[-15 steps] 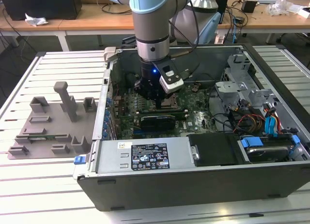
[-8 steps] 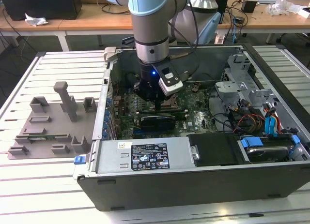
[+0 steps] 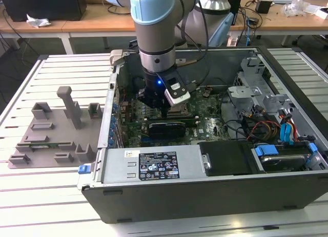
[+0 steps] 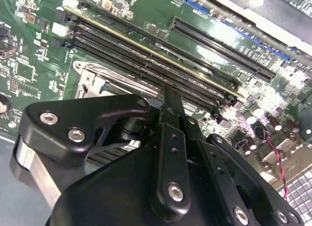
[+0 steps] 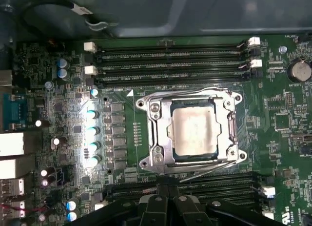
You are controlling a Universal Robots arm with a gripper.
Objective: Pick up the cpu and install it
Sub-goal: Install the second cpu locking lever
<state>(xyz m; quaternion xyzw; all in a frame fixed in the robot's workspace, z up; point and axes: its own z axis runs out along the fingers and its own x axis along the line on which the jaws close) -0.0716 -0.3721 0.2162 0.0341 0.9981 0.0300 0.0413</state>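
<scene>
CPU [image 5: 193,133] sits flat inside the socket frame [image 5: 155,160]; gripper [image 4: 171,96], fingers pressed together, is off to the side of it, over the memory slots.

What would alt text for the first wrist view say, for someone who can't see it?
A silvery cpu lies inside the metal-framed socket on a green motherboard, with rows of black memory slots beside the socket. The black claw sits at the picture's edge, apart from the cpu.
</scene>
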